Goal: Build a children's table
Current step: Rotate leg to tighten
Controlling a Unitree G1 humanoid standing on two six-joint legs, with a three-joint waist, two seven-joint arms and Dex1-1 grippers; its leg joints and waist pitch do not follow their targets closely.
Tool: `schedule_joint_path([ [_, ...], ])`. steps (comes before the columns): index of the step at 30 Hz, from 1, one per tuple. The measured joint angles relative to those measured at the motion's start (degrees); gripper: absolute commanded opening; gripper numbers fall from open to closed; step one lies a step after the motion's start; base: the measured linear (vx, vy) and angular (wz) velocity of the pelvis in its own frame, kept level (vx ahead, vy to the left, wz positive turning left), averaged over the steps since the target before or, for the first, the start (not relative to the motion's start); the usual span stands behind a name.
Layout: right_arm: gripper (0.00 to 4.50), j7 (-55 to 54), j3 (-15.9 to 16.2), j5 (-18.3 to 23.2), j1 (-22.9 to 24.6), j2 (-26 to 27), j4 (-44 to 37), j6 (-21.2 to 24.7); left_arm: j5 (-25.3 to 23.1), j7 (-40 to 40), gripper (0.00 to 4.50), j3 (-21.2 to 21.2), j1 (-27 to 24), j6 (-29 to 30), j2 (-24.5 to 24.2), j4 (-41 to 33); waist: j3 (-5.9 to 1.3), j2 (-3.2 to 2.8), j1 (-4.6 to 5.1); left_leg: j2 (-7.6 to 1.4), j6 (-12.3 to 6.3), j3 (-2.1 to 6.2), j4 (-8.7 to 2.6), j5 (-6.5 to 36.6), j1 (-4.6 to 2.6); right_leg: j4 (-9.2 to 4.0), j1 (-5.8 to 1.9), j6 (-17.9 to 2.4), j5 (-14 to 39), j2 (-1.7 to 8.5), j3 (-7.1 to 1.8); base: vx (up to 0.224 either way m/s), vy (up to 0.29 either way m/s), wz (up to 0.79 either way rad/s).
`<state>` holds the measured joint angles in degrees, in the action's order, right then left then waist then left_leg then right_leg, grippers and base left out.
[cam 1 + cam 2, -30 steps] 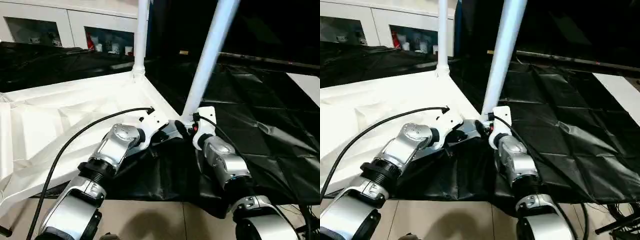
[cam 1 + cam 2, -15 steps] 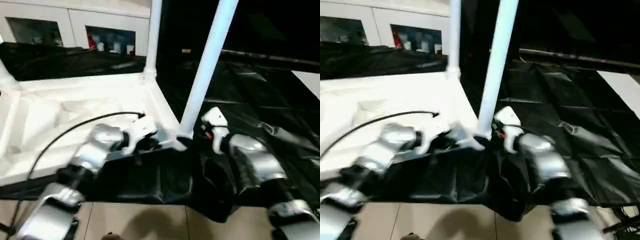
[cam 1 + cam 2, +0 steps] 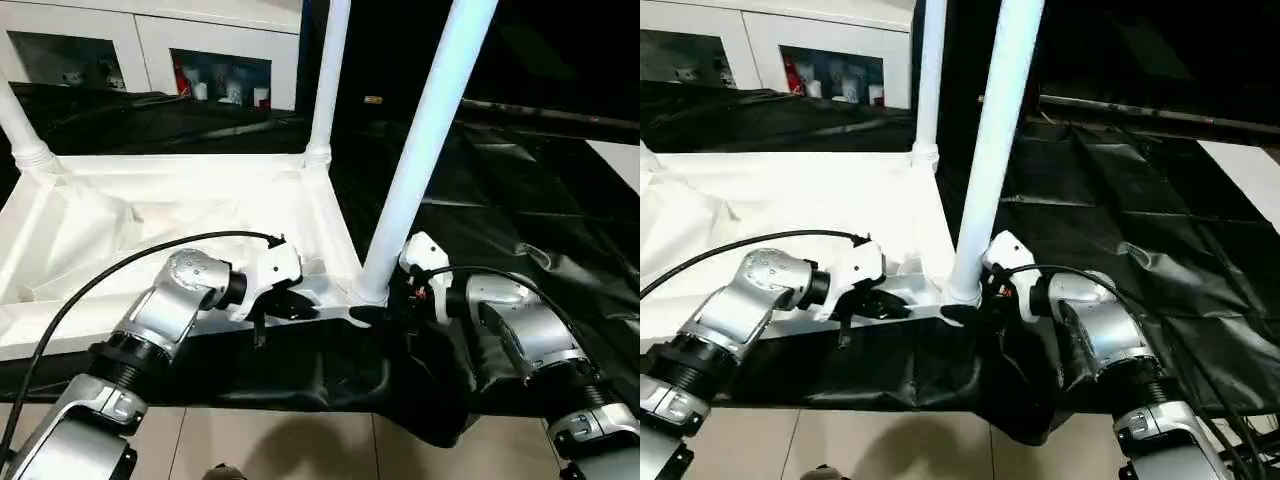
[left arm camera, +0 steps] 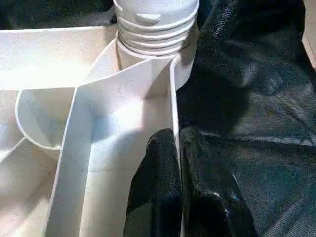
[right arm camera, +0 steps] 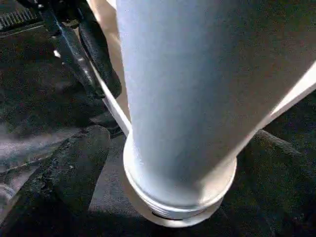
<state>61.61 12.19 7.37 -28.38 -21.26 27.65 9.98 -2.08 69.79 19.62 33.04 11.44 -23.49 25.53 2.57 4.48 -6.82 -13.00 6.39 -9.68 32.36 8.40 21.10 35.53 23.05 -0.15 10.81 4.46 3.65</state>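
Observation:
The children's table lies upside down: its white ribbed tabletop [image 3: 150, 200] rests on black cloth. Three white tube legs stand up from corner sockets: a near leg [image 3: 420, 150], a far leg [image 3: 328, 80] and a left leg [image 3: 20, 125]. My left gripper [image 4: 177, 163] is shut on the tabletop's thin near rim, just beside the near leg's socket [image 4: 155, 24]. My right gripper [image 3: 395, 300] is open at the base of the near leg [image 5: 187, 98], with one black finger [image 5: 74, 168] standing apart from the tube.
The black-draped work table [image 3: 520, 200] stretches to the right and behind. White cabinets [image 3: 150, 45] with glass doors stand at the back left. The table's front edge drops to a beige floor [image 3: 250, 440]. A black cable [image 3: 120, 270] arcs over my left forearm.
The children's table has shifted and turned. My right gripper's jaws have spread wider at the near leg's base. The left gripper keeps its grip on the rim.

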Motion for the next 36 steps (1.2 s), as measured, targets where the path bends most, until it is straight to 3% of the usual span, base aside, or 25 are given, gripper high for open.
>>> schedule_joint_path([
  [16,2.95,0.62,-0.50,1.07,0.11,0.28,0.01,0.53,0.17,0.75,0.00,0.03,-0.64,0.02,-0.53,-0.92,-0.01,0.01,-0.04,0.00,0.00,0.00,0.02,0.00,-0.01,0.03,0.00,0.00,0.00,0.00,0.00,0.000,0.000,0.00],
  [21,2.76,-1.00,-1.15,1.05,0.83,1.17,0.02,0.48,0.03,0.03,0.00,-0.05,-0.81,0.18,-0.50,-0.97,-0.03,0.05,0.04,0.00,0.00,0.00,0.02,0.00,-0.08,0.05,-0.05,0.00,0.00,0.00,0.00,0.000,0.000,0.00],
  [24,2.74,-7.61,-2.96,0.59,1.11,4.04,2.03,-0.02,-1.43,-4.36,0.00,-0.53,0.60,1.04,1.41,1.41,-0.08,0.12,0.16,0.00,0.01,0.00,0.06,0.00,-0.24,0.12,-0.18,-0.03,-0.05,0.00,-0.01,0.000,0.000,0.00],
  [29,2.72,-28.58,-9.17,-0.36,-0.88,12.61,8.32,0.03,-4.33,-17.51,0.00,-1.52,6.30,3.11,9.63,11.65,-0.08,0.03,0.37,0.09,0.01,0.07,0.08,0.00,-0.32,0.06,-0.25,0.20,0.03,0.08,-0.01,-0.034,0.000,-0.01],
  [36,2.72,-54.12,-16.19,-0.87,-9.54,21.48,19.97,-0.59,-6.82,-30.33,0.00,-1.86,12.20,0.73,17.90,23.85,-0.09,-0.52,1.13,0.17,0.01,0.17,0.03,0.00,-0.22,-0.61,-0.23,0.20,0.02,0.09,0.04,-0.007,0.001,-0.01],
])
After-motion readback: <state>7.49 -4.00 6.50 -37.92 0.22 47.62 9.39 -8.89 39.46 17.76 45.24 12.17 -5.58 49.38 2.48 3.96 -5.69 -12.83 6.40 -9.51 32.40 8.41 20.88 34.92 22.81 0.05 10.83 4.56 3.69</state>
